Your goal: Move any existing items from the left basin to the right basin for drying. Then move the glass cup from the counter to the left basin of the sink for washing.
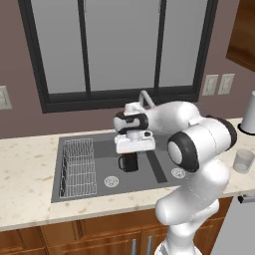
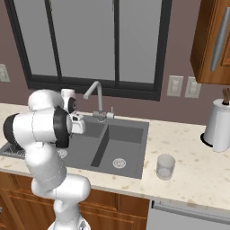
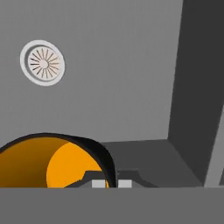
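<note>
1. Hanging over the left basin (image 1: 99,167), the gripper (image 1: 130,158) pinches the black cup (image 1: 129,162).
2. Standing apart on the counter (image 2: 188,173), the glass cup (image 2: 165,166) is beside the right basin (image 2: 121,152).
3. Clamped narrow, the fingertips (image 3: 99,183) straddle the cup's orange-lined rim (image 3: 107,164), near the drain (image 3: 42,62).

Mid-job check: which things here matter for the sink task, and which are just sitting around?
Job:
black-and-orange cup, pincer shut on its rim
left basin
right basin
glass cup

Lying about:
dish rack
paper towel roll
tap
</note>
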